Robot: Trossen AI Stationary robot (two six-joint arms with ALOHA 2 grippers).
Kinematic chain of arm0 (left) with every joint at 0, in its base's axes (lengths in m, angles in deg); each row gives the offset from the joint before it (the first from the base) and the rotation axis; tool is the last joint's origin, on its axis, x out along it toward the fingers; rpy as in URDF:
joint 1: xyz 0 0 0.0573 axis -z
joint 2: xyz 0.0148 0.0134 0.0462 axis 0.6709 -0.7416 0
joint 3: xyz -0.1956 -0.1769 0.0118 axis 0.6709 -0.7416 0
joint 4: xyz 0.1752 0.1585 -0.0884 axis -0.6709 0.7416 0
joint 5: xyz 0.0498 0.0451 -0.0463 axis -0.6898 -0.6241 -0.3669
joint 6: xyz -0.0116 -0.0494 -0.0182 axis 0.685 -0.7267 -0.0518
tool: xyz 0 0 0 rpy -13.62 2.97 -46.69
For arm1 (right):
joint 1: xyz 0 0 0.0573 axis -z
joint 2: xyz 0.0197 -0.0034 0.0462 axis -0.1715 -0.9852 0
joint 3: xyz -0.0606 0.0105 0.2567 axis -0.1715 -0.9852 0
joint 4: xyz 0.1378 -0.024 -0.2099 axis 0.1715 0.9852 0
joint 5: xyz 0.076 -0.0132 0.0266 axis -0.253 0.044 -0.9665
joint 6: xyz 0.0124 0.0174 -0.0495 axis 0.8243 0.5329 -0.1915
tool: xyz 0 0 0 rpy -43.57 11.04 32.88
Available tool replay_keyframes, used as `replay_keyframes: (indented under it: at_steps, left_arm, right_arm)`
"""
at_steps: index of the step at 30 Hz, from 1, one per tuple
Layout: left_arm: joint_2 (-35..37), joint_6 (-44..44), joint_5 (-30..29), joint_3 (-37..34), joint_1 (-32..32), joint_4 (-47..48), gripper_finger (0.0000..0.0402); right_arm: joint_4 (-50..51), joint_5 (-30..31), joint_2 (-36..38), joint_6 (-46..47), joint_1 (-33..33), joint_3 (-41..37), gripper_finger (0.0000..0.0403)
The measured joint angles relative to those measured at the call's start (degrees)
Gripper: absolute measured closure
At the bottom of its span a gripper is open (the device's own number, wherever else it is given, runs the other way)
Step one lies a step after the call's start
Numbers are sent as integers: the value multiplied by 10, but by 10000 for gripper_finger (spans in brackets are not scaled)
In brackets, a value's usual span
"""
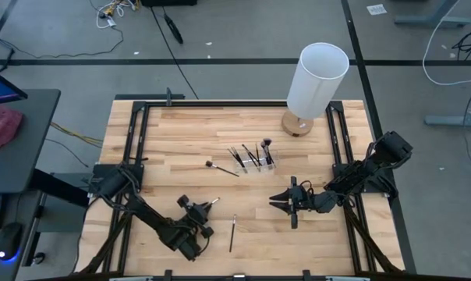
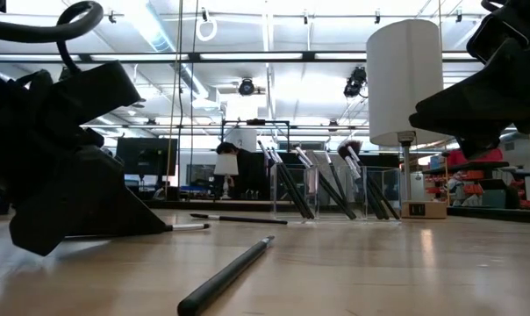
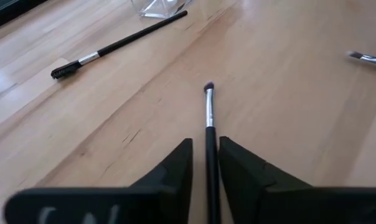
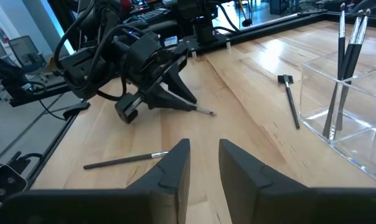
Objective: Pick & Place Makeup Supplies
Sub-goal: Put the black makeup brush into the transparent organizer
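My left gripper sits near the table's near edge, left of centre, parted around one thin dark makeup brush. Its bristle tip points toward the clear holder, where several brushes stand leaning. One loose brush lies flat to the right of my left gripper. Another lies flat left of the holder. My right gripper hovers right of centre, pointing toward the left arm. It is open by a narrow gap and empty. My left gripper has the brush's dark handle between the two parted fingers, not pinched. The fingers lie along the brush, coming low and slanting from the near-left side. The ferrule and bristle end stick out ahead, low over the wood; whether the tip touches the table cannot be told.
A tall white cylinder lamp stands on a wooden base at the far right of the table. Black frame rails run along the left and right sides. Bare wood lies between the two grippers and the holder.
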Motion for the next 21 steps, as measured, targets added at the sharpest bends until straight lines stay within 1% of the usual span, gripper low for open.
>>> replay_keyframes:
  at_steps: [6,9,11,13,16,18,21]
  left_arm:
    - [6,-2,0,0,0,12,261]
    - [7,5,1,-5,-2,3,255]
    - [10,16,-4,-16,-2,-16,261]
    - [12,18,-11,-33,-2,-50,272]
    - [22,19,-25,-74,0,-131,288]
    - [33,27,-34,-108,5,-198,293]
    - [55,61,-30,-154,7,-290,294]
  right_arm:
    - [0,0,0,0,1,0,314]
    - [0,0,0,0,1,0,314]
    - [0,0,0,0,1,0,314]
    - [0,0,0,0,1,0,314]
    - [0,0,0,0,1,0,314]
    - [0,0,0,0,1,0,314]
    - [-1,0,0,0,1,0,314]
